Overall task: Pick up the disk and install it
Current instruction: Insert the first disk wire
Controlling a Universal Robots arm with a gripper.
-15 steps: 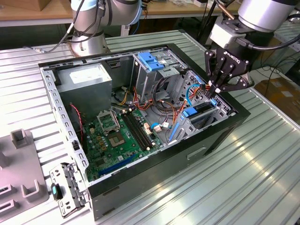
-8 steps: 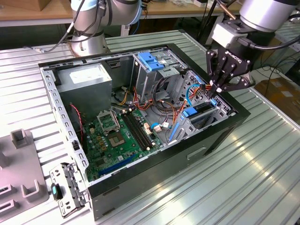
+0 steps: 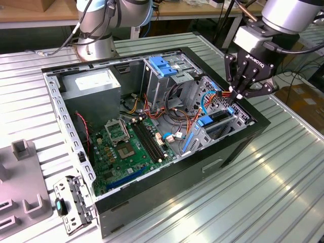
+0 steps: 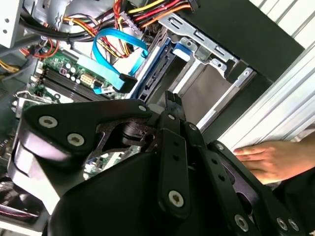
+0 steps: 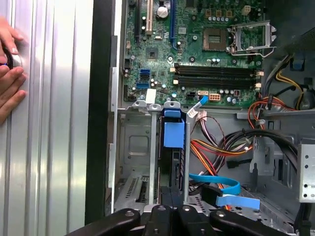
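Blue-railed disk (image 5: 173, 152) edge-on in the metal drive cage (image 5: 133, 147), beside green motherboard (image 5: 197, 54); hand (image 5: 10, 93) on ribbed table (image 5: 54, 123).

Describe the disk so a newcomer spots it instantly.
Find the open black computer case. In the metal drive cage below the gripper, the disk sits on edge in a slot. Blue rails mark it; the neighbouring bay is empty.

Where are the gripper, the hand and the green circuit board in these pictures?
Gripper (image 3: 236, 92): exterior view, midway between its fingertips.
Hand (image 4: 269, 159): second wrist view, middle of the hand.
Green circuit board (image 5: 197, 53): first wrist view, bare green part beside the memory slots.
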